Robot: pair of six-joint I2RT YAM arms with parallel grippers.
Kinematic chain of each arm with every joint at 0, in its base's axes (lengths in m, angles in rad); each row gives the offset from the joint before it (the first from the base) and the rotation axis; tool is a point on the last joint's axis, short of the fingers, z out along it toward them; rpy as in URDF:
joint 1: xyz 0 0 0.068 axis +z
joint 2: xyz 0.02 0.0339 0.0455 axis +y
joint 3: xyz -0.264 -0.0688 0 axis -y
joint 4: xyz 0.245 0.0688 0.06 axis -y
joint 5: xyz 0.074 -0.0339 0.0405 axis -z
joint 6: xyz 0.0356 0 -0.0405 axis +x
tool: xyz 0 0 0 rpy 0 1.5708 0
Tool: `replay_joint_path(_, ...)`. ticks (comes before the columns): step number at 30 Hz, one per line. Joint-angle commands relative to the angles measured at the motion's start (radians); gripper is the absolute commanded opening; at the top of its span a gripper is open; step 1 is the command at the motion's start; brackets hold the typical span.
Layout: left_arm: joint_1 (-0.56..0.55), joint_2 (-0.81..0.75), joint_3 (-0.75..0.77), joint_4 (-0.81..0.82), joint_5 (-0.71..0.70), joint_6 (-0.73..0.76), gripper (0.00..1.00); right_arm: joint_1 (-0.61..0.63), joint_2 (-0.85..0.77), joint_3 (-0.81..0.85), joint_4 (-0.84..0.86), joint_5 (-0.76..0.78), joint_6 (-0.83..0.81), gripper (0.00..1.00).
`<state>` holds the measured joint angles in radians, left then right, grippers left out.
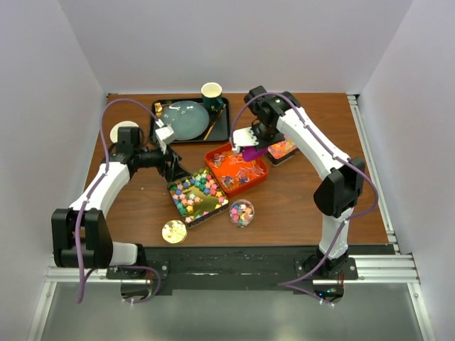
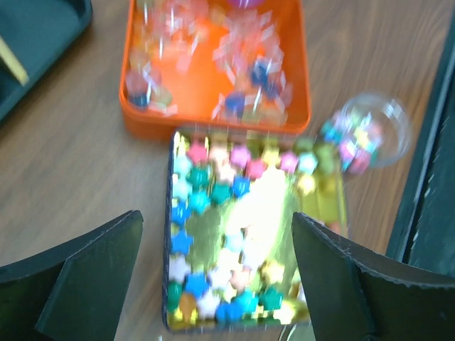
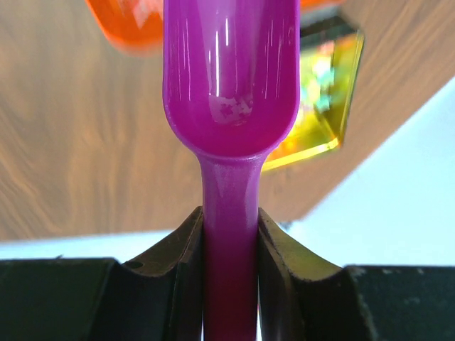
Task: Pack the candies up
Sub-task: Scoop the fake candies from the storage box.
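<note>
Bright multicoloured candies (image 1: 193, 190) lie in a gold rectangular tin (image 1: 211, 207). Wrapped candies (image 1: 242, 172) lie in an orange tin (image 1: 217, 153). A small round clear container (image 1: 242, 212) holds mixed candies. My left gripper (image 1: 173, 168) is open and empty, held well above the gold tin's far-left corner; in the left wrist view (image 2: 217, 220) the tin's candies (image 2: 186, 241) lie between its jaws. My right gripper (image 1: 245, 144) is shut on the handle of the purple scoop (image 1: 252, 153), held over the orange tin. In the right wrist view (image 3: 229, 213) the scoop's bowl (image 3: 231, 71) looks empty.
A third tin of candies (image 1: 283, 149) sits right of the orange tin. A gold disc lid (image 1: 173, 231) lies near the front. A black tray (image 1: 158, 112) at the back holds a teal plate (image 1: 182, 118) and a cup (image 1: 211, 94). A white round object (image 1: 125, 131) sits at the left.
</note>
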<state>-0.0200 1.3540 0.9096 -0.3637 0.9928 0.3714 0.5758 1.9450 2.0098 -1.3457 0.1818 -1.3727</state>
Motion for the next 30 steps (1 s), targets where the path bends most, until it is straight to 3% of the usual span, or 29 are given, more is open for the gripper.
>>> replay_joint_path(1,0.006,-0.036,-0.055,-0.184,-0.117,0.290,0.91,0.004,-0.018,-0.012,-0.023,0.087,-0.253,0.00)
replay_joint_path(8,0.006,-0.072,-0.123,-0.162,-0.169,0.294,0.91,0.019,0.026,-0.034,-0.017,0.169,-0.390,0.00)
replay_joint_path(17,0.008,-0.099,-0.163,-0.158,-0.223,0.297,0.91,0.061,0.074,-0.086,0.057,0.283,-0.420,0.00)
replay_joint_path(24,0.020,-0.131,-0.161,-0.268,-0.480,0.415,0.79,0.073,0.077,-0.141,0.096,0.334,-0.436,0.00)
replay_joint_path(28,0.020,-0.089,-0.190,-0.290,-0.480,0.458,0.68,0.079,0.089,-0.134,0.065,0.317,-0.422,0.00)
replay_joint_path(30,0.020,-0.064,-0.199,-0.285,-0.470,0.466,0.66,0.084,0.103,-0.125,0.027,0.299,-0.398,0.00)
